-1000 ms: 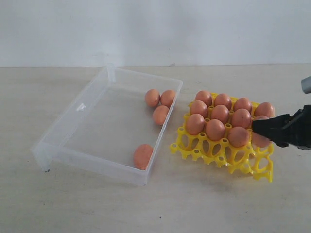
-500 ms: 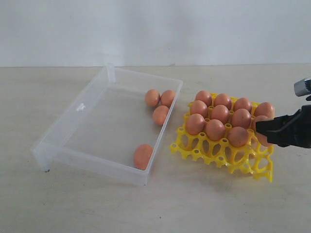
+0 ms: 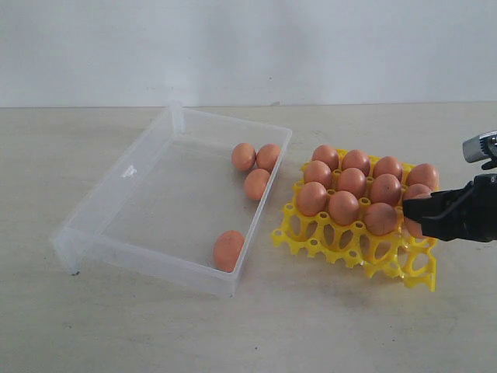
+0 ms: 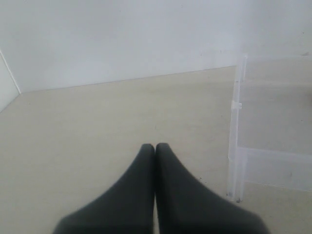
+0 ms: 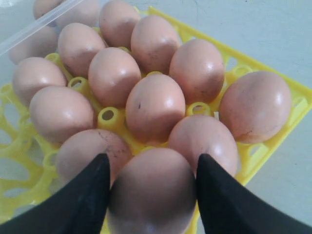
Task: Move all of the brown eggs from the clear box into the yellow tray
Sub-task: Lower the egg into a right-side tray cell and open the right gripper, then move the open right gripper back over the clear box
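The yellow tray lies right of the clear box. Brown eggs fill its back three rows; the front row is bare. My right gripper reaches in from the right and is shut on a brown egg at the right end of the third row, low in the tray. Three eggs cluster at the box's far right wall, and one egg lies by its near right corner. My left gripper is shut and empty over bare table, left of the box's wall.
A pale wall rises behind the beige table. The box's low walls and small tabs stand above the tabletop. The left gripper does not show in the exterior view.
My right gripper has shifted slightly at the tray's right side, its wrist coming down and inward, with the egg still between its fingers. The eggs in the box have not moved.
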Controlling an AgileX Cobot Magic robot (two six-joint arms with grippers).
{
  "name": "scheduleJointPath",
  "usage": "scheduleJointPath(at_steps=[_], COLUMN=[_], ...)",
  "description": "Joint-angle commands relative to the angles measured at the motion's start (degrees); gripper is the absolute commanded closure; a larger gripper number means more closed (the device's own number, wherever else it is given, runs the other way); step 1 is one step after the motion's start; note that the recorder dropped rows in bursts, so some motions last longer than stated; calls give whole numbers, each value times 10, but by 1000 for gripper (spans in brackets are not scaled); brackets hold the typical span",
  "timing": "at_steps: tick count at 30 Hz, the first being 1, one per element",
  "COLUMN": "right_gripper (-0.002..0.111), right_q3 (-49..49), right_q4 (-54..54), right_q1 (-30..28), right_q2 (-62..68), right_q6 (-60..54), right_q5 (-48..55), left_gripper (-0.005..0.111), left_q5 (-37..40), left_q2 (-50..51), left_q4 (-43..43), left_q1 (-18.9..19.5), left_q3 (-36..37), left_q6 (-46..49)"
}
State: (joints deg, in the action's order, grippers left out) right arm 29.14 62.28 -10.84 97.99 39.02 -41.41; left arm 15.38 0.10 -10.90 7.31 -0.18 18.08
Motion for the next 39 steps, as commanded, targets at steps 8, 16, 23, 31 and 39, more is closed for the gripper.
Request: scheduleJointPath(at_steps=[8, 16, 23, 31, 39], right_gripper=[55, 55, 56, 90, 108], right_q3=[3, 3, 3, 3, 3], right_q4=[-4, -4, -7, 20, 45], right_q1=[1, 1, 1, 1, 60], right_q2=[-1, -1, -40, -180, -318], right_q6=[1, 14, 38, 172, 257], right_q5=[-2, -3, -12, -41, 23], left_gripper=[111, 111, 111, 111, 111], left_q5=[-4, -4, -4, -4, -5], left_q2=[-1, -1, -1, -1, -1], left_q4=[-2, -2, -2, -2, -2], left_q1=[0, 0, 0, 0, 1], left_q3=[2, 2, 2, 2, 2], left_q6=[-5, -5, -5, -5, -5])
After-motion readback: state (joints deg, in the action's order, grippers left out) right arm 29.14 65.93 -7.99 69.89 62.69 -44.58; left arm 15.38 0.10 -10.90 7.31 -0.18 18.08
